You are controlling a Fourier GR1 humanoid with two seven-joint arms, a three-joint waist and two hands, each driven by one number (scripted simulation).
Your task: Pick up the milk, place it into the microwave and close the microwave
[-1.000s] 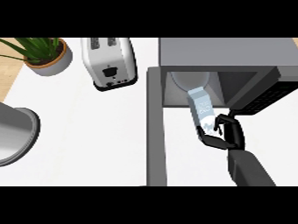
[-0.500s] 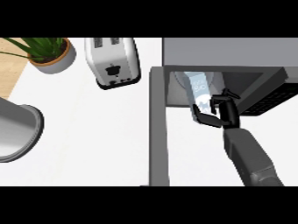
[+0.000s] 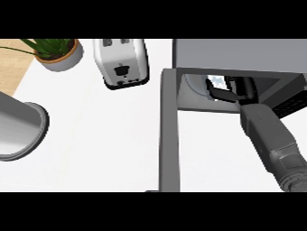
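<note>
Grey cylinder (image 3: 6, 118): at the view's left edge, standing upright on the white counter (image 3: 96, 140), its rimmed base toward the lower right.
Potted plant (image 3: 58, 53): upper left, partly over the counter's wooden edge, well apart from the microwave.
Toaster (image 3: 121, 61): between the plant and the microwave, standing on the counter.
Microwave door (image 3: 169, 144): swung open, seen edge-on as a grey band running from the microwave's left front corner toward the view's lower edge.
Microwave (image 3: 249, 54): upper right, its cavity open to view.
Milk (image 3: 217, 81): inside the cavity, in its left half, only a white-and-blue part of it showing at the hand.
Right hand (image 3: 227, 95): reaching into the cavity, black fingers and thumb curled round the milk.
Right forearm (image 3: 276, 144): grey, rising from the lower right to the microwave's opening.
</note>
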